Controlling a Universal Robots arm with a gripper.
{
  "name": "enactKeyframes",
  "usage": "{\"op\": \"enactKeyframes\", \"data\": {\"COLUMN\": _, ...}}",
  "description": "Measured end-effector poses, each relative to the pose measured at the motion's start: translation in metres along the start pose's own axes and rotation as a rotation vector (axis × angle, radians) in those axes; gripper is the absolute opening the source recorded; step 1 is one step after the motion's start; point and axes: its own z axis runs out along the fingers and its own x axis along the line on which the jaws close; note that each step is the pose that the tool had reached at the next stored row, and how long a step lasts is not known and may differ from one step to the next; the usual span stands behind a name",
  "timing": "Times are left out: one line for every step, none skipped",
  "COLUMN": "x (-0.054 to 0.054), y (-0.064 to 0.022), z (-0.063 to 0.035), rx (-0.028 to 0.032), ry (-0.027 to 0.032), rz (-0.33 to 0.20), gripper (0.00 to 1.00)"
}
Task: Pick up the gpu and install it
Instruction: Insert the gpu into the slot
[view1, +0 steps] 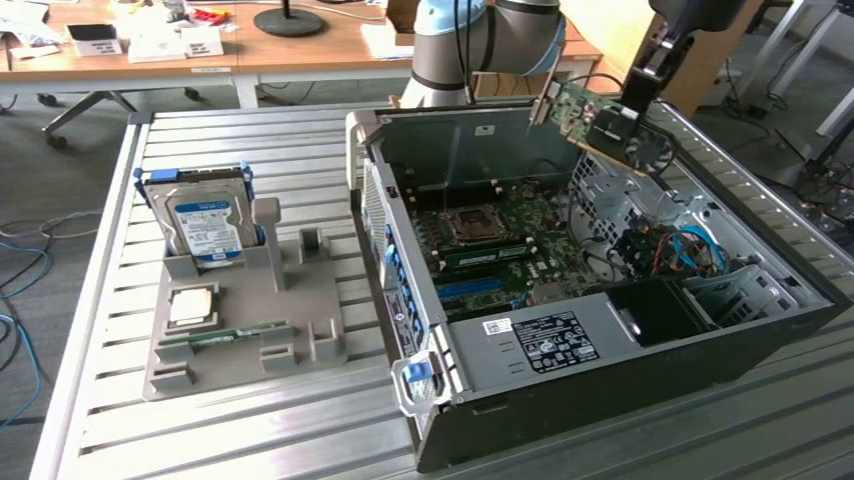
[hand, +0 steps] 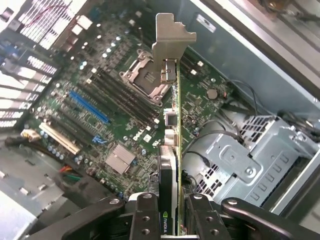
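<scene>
My gripper (view1: 630, 116) (hand: 170, 221) was clamped on the gpu (view1: 574, 108) (hand: 169, 165). I held it tilted in the air above the far end of the open case (view1: 747, 335), toward the exterior view's right. It hung edge-on over the motherboard (view1: 507, 250) (hand: 100, 105), not seated.

The gpu (view1: 594, 120) above the case (view1: 641, 392), tray (view1: 315, 292) beside

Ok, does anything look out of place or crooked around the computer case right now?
Only the gpu stands out: it hangs tilted over the open case, clamped in the jaws, not seated in any motherboard slot. Nothing looks spilled or damaged.
</scene>
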Motion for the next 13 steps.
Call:
{"op": "enactKeyframes", "data": {"x": 0.0, "y": 0.0, "z": 0.0, "rx": -0.0003, "ry": 0.0007, "rz": -0.014, "gripper": 0.27}}
{"op": "enactKeyframes", "data": {"x": 0.0, "y": 0.0, "z": 0.0, "rx": -0.0006, "ry": 0.0013, "rz": -0.027, "gripper": 0.27}}
{"op": "enactKeyframes", "data": {"x": 0.0, "y": 0.0, "z": 0.0, "rx": -0.001, "ry": 0.002, "rz": -0.041, "gripper": 0.27}}
{"op": "enactKeyframes", "data": {"x": 0.0, "y": 0.0, "z": 0.0001, "rx": -0.0013, "ry": 0.0027, "rz": -0.055, "gripper": 0.27}}
{"op": "enactKeyframes", "data": {"x": 0.0, "y": 0.0, "z": 0.0001, "rx": -0.0016, "ry": 0.0034, "rz": -0.07, "gripper": 0.27}}
{"op": "enactKeyframes", "data": {"x": 0.0, "y": 0.0, "z": 0.0001, "rx": -0.002, "ry": 0.004, "rz": -0.083, "gripper": 0.27}}
{"op": "enactKeyframes", "data": {"x": 0.0, "y": 0.0, "z": 0.0001, "rx": -0.0023, "ry": 0.0047, "rz": -0.097, "gripper": 0.27}}
{"op": "enactKeyframes", "data": {"x": 0.0, "y": 0.0, "z": 0.0002, "rx": -0.0026, "ry": 0.0053, "rz": -0.11, "gripper": 0.27}}
{"op": "enactKeyframes", "data": {"x": 0.0, "y": 0.0, "z": 0.0002, "rx": -0.0029, "ry": 0.0061, "rz": -0.125, "gripper": 0.27}}
{"op": "enactKeyframes", "data": {"x": 0.0, "y": 0.0, "z": 0.0002, "rx": -0.0032, "ry": 0.0067, "rz": -0.137, "gripper": 0.27}}
{"op": "enactKeyframes", "data": {"x": 0.0, "y": 0.0, "z": 0.0002, "rx": -0.0035, "ry": 0.0074, "rz": -0.15, "gripper": 0.27}}
{"op": "enactKeyframes", "data": {"x": 0.0, "y": 0.0, "z": 0.0002, "rx": -0.0038, "ry": 0.0079, "rz": -0.162, "gripper": 0.27}}
{"op": "enactKeyframes", "data": {"x": 0.0, "y": 0.0, "z": 0.0002, "rx": -0.0041, "ry": 0.0086, "rz": -0.175, "gripper": 0.27}}
